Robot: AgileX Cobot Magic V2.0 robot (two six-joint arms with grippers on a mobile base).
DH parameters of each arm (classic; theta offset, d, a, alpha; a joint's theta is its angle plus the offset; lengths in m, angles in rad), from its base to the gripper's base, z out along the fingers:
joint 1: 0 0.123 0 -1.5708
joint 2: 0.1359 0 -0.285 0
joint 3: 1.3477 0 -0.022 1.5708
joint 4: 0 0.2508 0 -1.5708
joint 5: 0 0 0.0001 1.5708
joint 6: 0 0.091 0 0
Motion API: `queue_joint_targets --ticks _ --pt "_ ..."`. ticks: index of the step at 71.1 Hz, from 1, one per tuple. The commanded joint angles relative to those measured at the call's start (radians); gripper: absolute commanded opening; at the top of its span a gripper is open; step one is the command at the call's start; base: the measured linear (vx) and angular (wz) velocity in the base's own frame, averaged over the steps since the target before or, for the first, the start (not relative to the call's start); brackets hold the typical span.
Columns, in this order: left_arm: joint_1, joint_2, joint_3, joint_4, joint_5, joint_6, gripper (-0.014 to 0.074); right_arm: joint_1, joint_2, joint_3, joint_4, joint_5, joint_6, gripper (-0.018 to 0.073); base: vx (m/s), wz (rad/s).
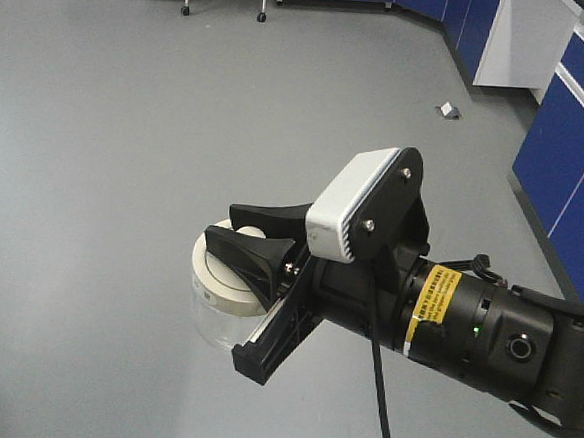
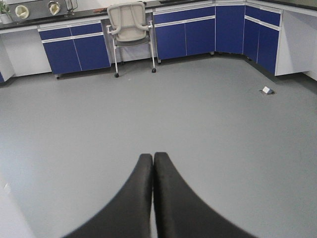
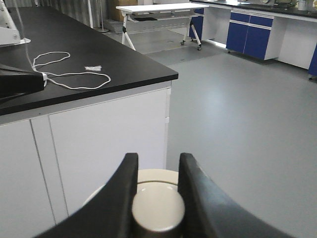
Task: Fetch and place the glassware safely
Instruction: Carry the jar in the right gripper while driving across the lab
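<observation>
Right gripper pinches the jar by its lid knob; left gripper has jaws pressed together.

Front camera high, angled down onto right gripper. Left wrist faces blue cabinets; right wrist close above jar lid. Floor shared.

jar: between the fingers of the right gripper, up over the floor.
counter: beyond the jar and to its left in the right wrist view.
cord: on the counter.
chair: before the cabinets, across the floor.
</observation>
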Motion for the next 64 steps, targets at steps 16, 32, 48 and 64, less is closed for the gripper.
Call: queue_joint_targets --ticks 16,32,48,64 --pt "-0.001 0.009 -0.027 -0.004 -0.069 -0.006 -0.0007 -0.002 -0.034 -0.027 0.025 -0.083 -0.007 -0.0003 0.54 -0.02" --pt "-0.001 0.009 -0.027 -0.004 -0.069 -0.006 -0.0007 -0.002 -0.034 -0.027 0.025 -0.083 -0.007 -0.0003 0.55 0.01" --pt "-0.001 0.009 -0.027 -0.004 -0.069 -0.006 -0.0007 -0.002 -0.034 -0.027 0.025 -0.083 -0.007 -0.0003 0.56 0.03" --pt "-0.001 0.009 -0.027 -0.004 -0.069 -0.006 -0.0007 -0.002 -0.034 -0.027 0.025 -0.083 -0.007 -0.0003 0.57 -0.02"
